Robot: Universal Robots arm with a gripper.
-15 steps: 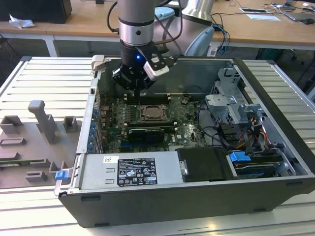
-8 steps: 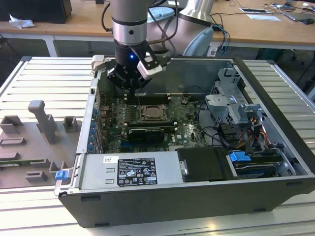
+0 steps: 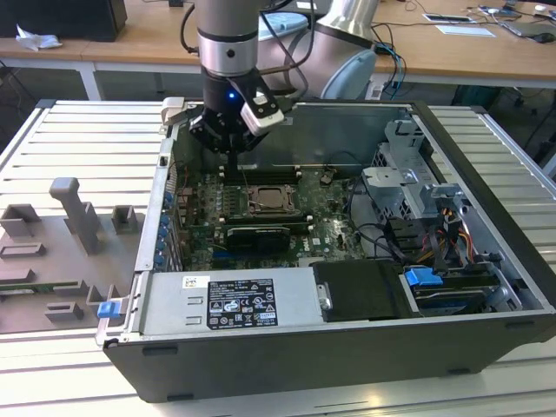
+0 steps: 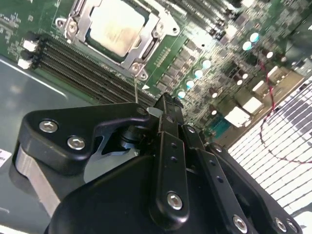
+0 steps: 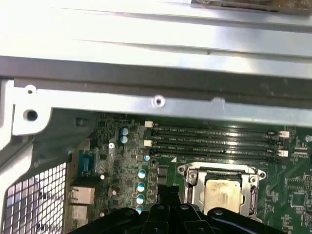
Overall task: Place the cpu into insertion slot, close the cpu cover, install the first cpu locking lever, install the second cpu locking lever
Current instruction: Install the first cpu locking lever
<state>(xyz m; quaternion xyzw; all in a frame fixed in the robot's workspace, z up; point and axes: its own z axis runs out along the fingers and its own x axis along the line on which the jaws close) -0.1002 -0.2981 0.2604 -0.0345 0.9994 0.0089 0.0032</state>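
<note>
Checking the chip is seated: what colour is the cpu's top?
Pale silvery-grey, clearest on the cpu in the second wrist view.

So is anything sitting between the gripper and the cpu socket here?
Nothing visible does. The cpu already lies in the insertion slot with the cpu cover framing it, and the gripper hangs above the memory slots beside it.

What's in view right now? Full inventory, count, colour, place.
computer case: 1, dark grey, open, on the slatted table
slatted table: 1, pale grey
green circuit board: 1, inside the case
cpu: 1, silvery, seated in the insertion slot
cpu cover: 1, silvery frame, down around the cpu
memory slots: several, black, beside the socket
grey fixture blocks: several, at the exterior view's left
blue clip: 1, by the case corner
gripper: 1, black, above the board beside the socket
</note>
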